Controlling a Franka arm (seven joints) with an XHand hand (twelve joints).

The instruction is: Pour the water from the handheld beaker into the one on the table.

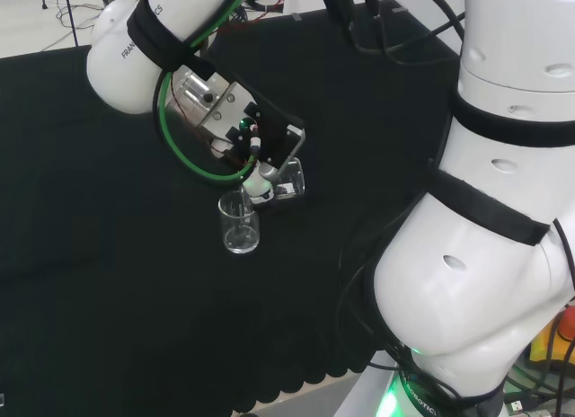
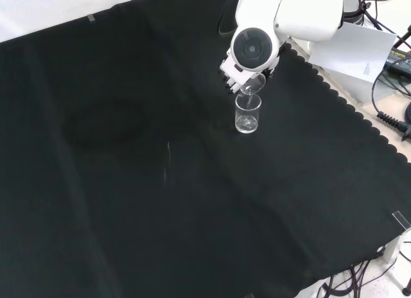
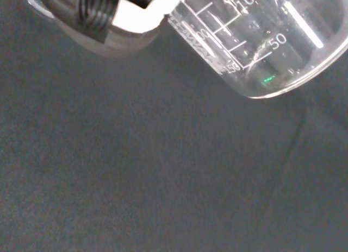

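Observation:
In the head view my hand (image 1: pixel 241 129) hangs over the middle of the black cloth, its fingers (image 1: pixel 260 188) curled round a clear handheld beaker (image 1: pixel 290 178). That beaker is tipped, its mouth leaning over a second clear beaker (image 1: pixel 239 225) that stands upright on the cloth just below. From the front, the tilted beaker (image 2: pixel 253 86) sits right above the rim of the standing beaker (image 2: pixel 247 115), partly behind the arm's link. The wrist view has the held beaker (image 3: pixel 255 40) close up with its graduation marks, beside a blurred finger (image 3: pixel 103 18). How much water either holds I cannot tell.
The arm's large white links (image 1: pixel 485 219) stand at the right of the head view. A white link with a round grey cap (image 2: pixel 250 47) stands before the hand in the front view. The cloth's scalloped edge (image 2: pixel 334 96) runs to the right there, with papers and cables beyond.

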